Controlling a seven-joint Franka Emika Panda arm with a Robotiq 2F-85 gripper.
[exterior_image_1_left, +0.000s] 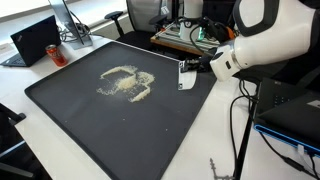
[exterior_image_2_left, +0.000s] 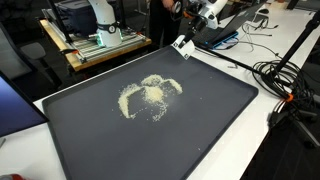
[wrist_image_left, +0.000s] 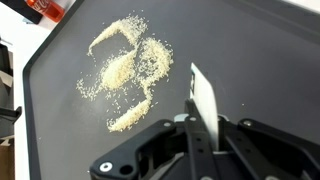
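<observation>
My gripper (wrist_image_left: 200, 125) is shut on a flat white scraper card (wrist_image_left: 205, 95), held blade-down a little above a large dark tray (wrist_image_left: 260, 50). In both exterior views the card (exterior_image_1_left: 186, 74) (exterior_image_2_left: 181, 45) hangs near the tray's edge, apart from a scattered pile of pale grains (exterior_image_1_left: 125, 83) (exterior_image_2_left: 150, 96). In the wrist view the grains (wrist_image_left: 125, 72) lie to the left of the card, in curved streaks.
The dark tray (exterior_image_1_left: 70, 120) (exterior_image_2_left: 220, 120) covers most of a white table. A laptop (exterior_image_1_left: 35, 40) and a red object stand at one corner. Cables (exterior_image_2_left: 285, 85) lie beside the tray. A wooden cart with equipment (exterior_image_2_left: 95, 40) stands behind.
</observation>
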